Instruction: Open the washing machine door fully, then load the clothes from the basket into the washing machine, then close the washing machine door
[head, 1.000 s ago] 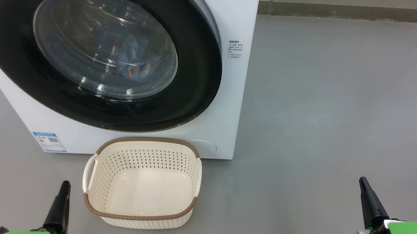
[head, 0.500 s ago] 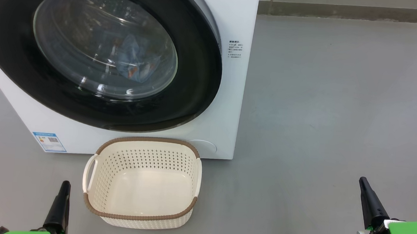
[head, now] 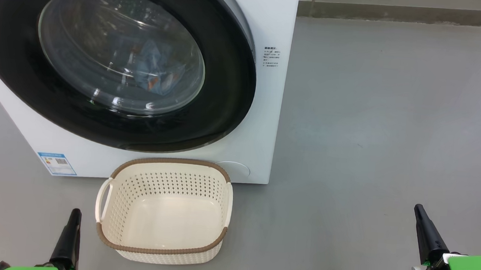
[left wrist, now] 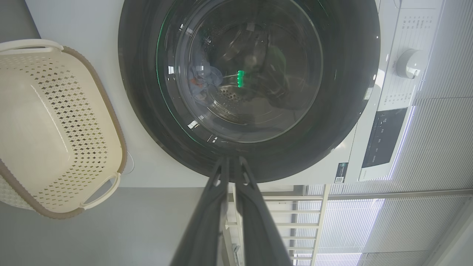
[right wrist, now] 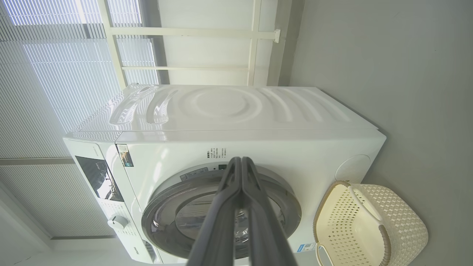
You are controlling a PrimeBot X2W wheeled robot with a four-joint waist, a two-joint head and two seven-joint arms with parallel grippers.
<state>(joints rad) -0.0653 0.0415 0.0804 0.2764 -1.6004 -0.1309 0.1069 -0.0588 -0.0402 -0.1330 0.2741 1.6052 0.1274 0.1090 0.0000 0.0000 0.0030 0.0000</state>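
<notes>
The white washing machine (head: 264, 111) stands at the upper left with its black-rimmed round door (head: 226, 99) flat against the front, shut. Light blue clothes with orange prints (head: 155, 70) lie inside the drum, seen through the glass. The cream basket (head: 219, 240) sits on the floor just in front of the machine, with nothing in it. My left gripper (head: 74, 214) is low at the left of the basket, fingers together. My right gripper (head: 419, 209) hangs far to the right over bare floor, shut too. In the wrist views both pairs of fingers (left wrist: 231, 162) (right wrist: 241, 160) meet at the tips.
Grey floor (head: 374, 120) spreads to the right of the machine, ending at a wall skirting (head: 404, 12) at the back. A control panel with a knob (left wrist: 406, 62) sits on the machine's top front. A round filter cover (head: 235, 169) lies at its lower right corner.
</notes>
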